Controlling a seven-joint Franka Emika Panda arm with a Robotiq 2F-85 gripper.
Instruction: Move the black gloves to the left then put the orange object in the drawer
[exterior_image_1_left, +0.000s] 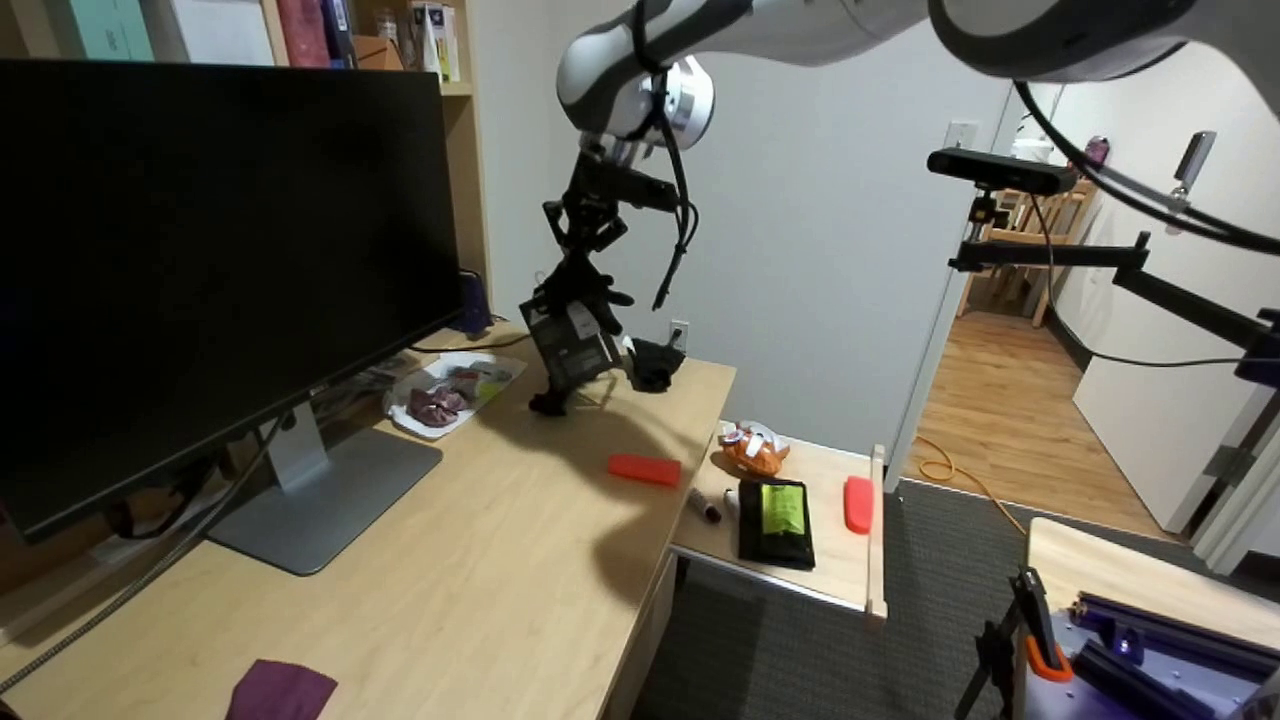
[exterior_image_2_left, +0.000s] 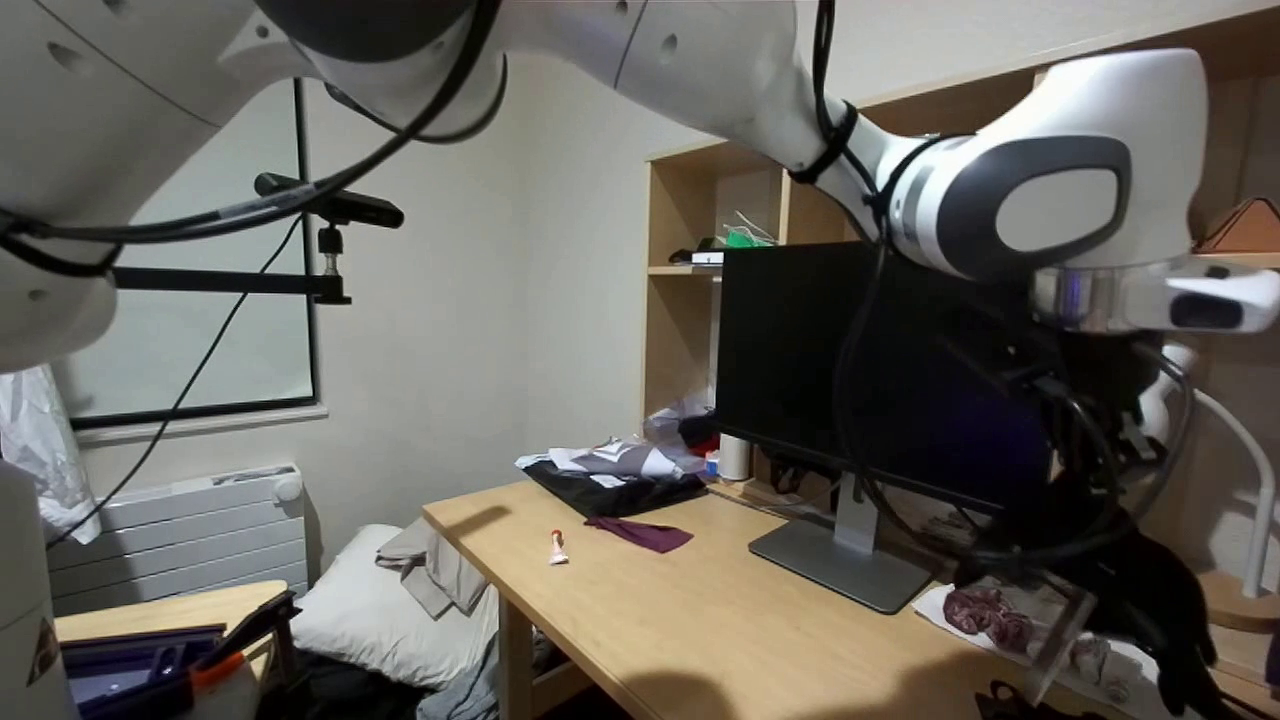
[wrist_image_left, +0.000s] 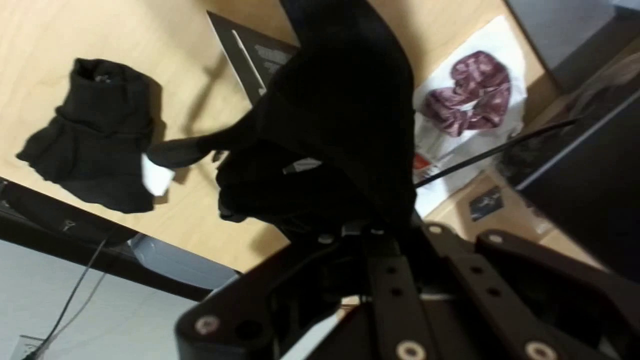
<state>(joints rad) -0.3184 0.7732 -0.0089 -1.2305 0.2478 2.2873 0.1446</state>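
Nearest, in an exterior view, a purple cloth (exterior_image_1_left: 280, 690) is cut off by the lower edge of the frame, at lower left, on the light wooden desk (exterior_image_1_left: 470, 560), and the left side is filled by a monitor (exterior_image_1_left: 230, 270). Further in, the orange object (exterior_image_1_left: 645, 469) is found lying on the desk just below centre, near the edge from under which the drawer (exterior_image_1_left: 877, 570) is seen jutting, to the lower right of centre; in it are contained a black pouch (exterior_image_1_left: 752, 547) topped by a green packet (exterior_image_1_left: 783, 510) and a chunkier bright red item (exterior_image_1_left: 858, 504). Beyond, above centre, the black gloves (wrist_image_left: 345, 120) are grasped in the clenched jaws of the gripper (exterior_image_1_left: 578, 255) (a dark printed card (exterior_image_1_left: 570, 350) is seen just below them; whether the desk is touched cannot be told). Behind, at the left of the wrist view, a piece of black fabric (wrist_image_left: 100, 140) is spread on the desk. Farthest, the upper left of the exterior frame is backed by a bookshelf (exterior_image_1_left: 465, 180)
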